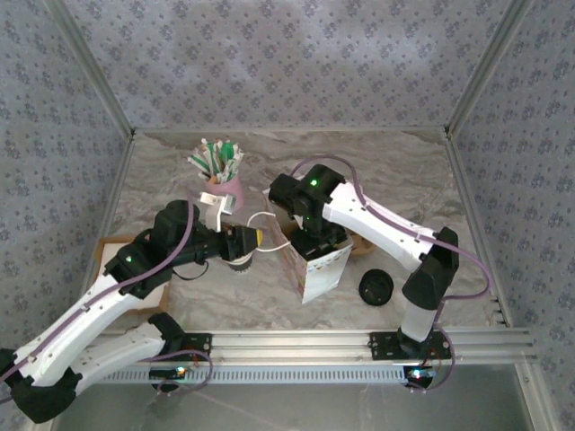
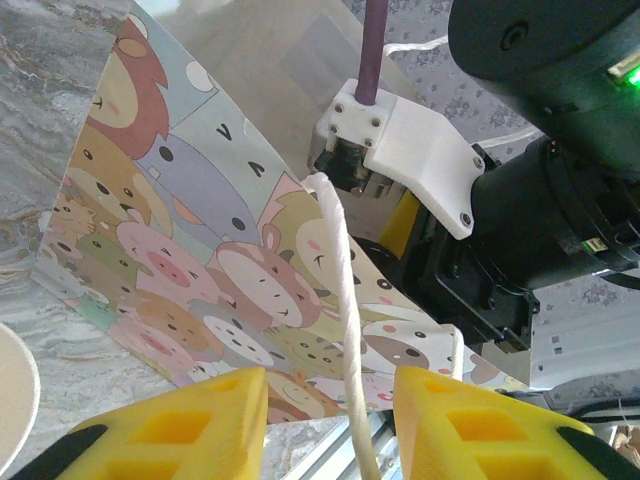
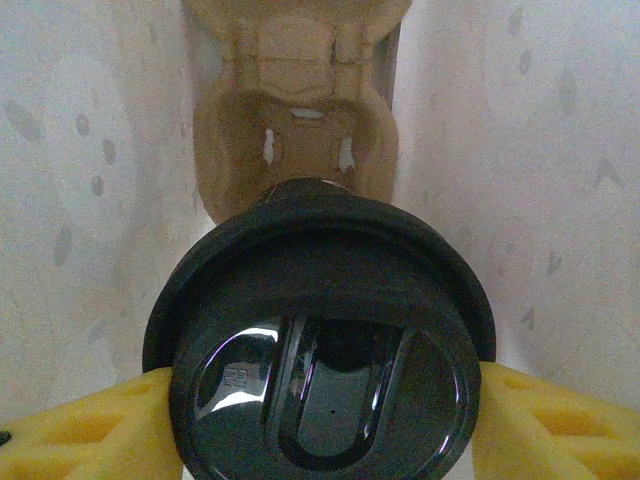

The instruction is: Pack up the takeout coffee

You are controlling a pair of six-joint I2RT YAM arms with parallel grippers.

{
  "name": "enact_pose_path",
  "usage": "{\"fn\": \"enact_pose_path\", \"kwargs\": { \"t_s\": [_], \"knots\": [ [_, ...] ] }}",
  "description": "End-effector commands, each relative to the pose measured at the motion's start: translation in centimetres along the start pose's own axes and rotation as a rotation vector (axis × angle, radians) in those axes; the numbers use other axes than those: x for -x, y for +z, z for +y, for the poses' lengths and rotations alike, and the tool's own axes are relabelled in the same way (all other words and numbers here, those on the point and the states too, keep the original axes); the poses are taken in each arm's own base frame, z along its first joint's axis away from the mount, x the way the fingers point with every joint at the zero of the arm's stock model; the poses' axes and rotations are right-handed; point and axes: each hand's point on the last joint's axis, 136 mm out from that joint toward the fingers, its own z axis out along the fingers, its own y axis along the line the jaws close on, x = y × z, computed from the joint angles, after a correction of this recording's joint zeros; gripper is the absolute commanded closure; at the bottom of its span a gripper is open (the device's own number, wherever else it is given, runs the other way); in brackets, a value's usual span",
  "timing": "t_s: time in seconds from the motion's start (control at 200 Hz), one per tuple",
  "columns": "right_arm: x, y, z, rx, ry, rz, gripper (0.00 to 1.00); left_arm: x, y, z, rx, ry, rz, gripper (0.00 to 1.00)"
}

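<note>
The right gripper (image 3: pixel 320 425) has its jaws clamped on the takeout coffee (image 3: pixel 320 330) inside the paper bag (image 2: pixel 190 250), above the cardboard carrier (image 3: pixel 300 130). The cup is best lowered straight into a pocket, while the left gripper (image 2: pixel 330 425), jaws apart astride the rope handle (image 2: pixel 338 300), can close on it to steady the bag.

Grey-blue walls (image 1: pixel 287 63) with a small repeating flower print close in three sides, joined by pale metal posts (image 1: pixel 90 67). The table (image 1: pixel 395 171) is veined grey marble, softly lit, with a ribbed aluminium rail (image 1: pixel 296 343) along its near edge.
</note>
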Motion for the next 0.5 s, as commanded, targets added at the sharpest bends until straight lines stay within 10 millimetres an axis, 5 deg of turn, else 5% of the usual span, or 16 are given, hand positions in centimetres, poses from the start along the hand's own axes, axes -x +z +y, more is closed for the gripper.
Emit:
{"fn": "enact_pose_path", "kwargs": {
  "t_s": [0.0,0.495],
  "knots": [
    [-0.52,-0.84,-0.38,0.016,0.023,-0.022,0.33,-0.08,-0.65,0.0,0.008,-0.002,-0.01,0.63],
    [-0.33,-0.77,-0.4,0.03,0.029,-0.048,0.34,-0.21,-0.48,0.51,0.025,-0.012,-0.013,0.56]
  ]
}}
